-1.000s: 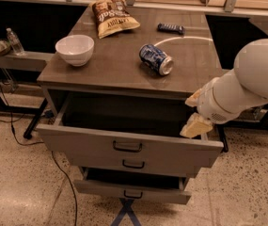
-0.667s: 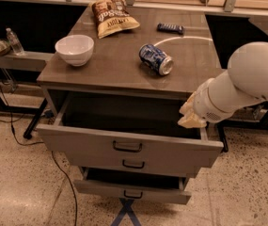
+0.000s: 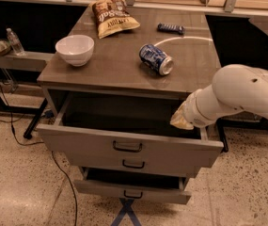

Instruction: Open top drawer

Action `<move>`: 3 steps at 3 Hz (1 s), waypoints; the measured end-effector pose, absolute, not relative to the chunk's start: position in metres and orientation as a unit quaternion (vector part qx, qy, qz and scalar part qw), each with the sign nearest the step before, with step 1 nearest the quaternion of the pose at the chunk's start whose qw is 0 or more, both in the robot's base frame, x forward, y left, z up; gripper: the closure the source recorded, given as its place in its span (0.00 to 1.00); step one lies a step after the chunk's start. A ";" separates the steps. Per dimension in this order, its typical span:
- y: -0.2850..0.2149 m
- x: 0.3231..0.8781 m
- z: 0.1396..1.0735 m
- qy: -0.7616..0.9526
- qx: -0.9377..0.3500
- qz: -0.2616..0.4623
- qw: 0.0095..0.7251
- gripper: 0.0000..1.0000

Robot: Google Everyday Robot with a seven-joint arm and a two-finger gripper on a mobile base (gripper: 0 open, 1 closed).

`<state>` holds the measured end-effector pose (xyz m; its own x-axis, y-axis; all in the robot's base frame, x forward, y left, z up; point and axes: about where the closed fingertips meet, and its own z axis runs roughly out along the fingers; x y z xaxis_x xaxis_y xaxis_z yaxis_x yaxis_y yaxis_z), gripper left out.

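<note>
Under the table's (image 3: 114, 65) front edge, the top drawer (image 3: 77, 142) stands pulled well out. The tool (image 3: 181, 119) hangs just below the table's right front corner, closed. Rigid laminate, probably light on its runners; its black bar handle (image 3: 127, 147) looks the firmest hold.

The gripper (image 3: 181, 119) sits, apparently, over the right end of the top drawer (image 3: 86, 144).

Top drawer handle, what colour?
Black handle, clearest in the camera view, on the top drawer's grey-brown front. The tool sits over its right end.
</note>
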<state>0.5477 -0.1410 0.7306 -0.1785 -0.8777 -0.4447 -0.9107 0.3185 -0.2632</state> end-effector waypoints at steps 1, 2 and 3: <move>-0.140 0.553 0.706 0.771 -0.578 0.046 0.263 1.00; -0.140 0.544 0.691 0.778 -0.574 0.068 0.246 1.00; -0.139 0.525 0.687 0.782 -0.575 0.091 0.222 1.00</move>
<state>0.5247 -0.1388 0.6870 -0.2398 -0.8594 -0.4516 -0.9399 0.3220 -0.1137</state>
